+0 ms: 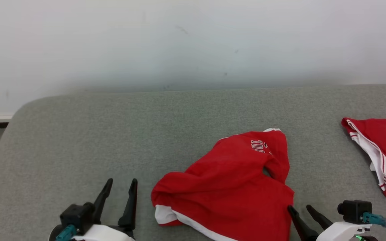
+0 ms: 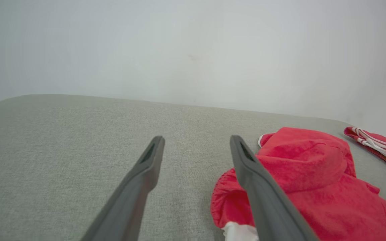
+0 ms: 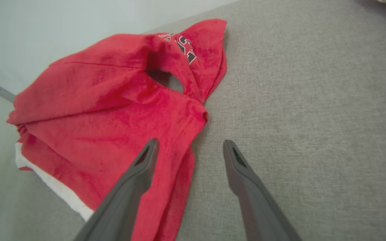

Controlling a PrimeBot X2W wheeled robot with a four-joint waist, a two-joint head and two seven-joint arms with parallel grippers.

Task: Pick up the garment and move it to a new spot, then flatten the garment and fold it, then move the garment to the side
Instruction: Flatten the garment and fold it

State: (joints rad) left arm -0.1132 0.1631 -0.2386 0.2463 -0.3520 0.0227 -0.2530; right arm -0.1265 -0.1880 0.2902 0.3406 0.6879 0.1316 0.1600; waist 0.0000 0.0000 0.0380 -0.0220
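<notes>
A crumpled red garment (image 1: 230, 184) with white trim and white lettering lies on the grey cushion (image 1: 79, 134), front centre. In the wrist views the garment (image 2: 313, 180) (image 3: 106, 110) lies bunched, its white hem at the near edge. My left gripper (image 1: 122, 180) stands open just left of the garment, nothing between its fingers; in its own view the left gripper (image 2: 196, 140) spans bare cushion. My right gripper (image 1: 301, 207) is open at the garment's right edge. In the right wrist view the right gripper (image 3: 189, 144) straddles that edge, left finger over cloth, right over cushion.
A second red cloth (image 1: 380, 154) with white stripes lies at the cushion's right edge, apart from the garment; it shows as the striped cloth (image 2: 377, 144) in the left wrist view. A pale wall (image 1: 193, 43) rises behind. The cushion's left half is bare grey fabric.
</notes>
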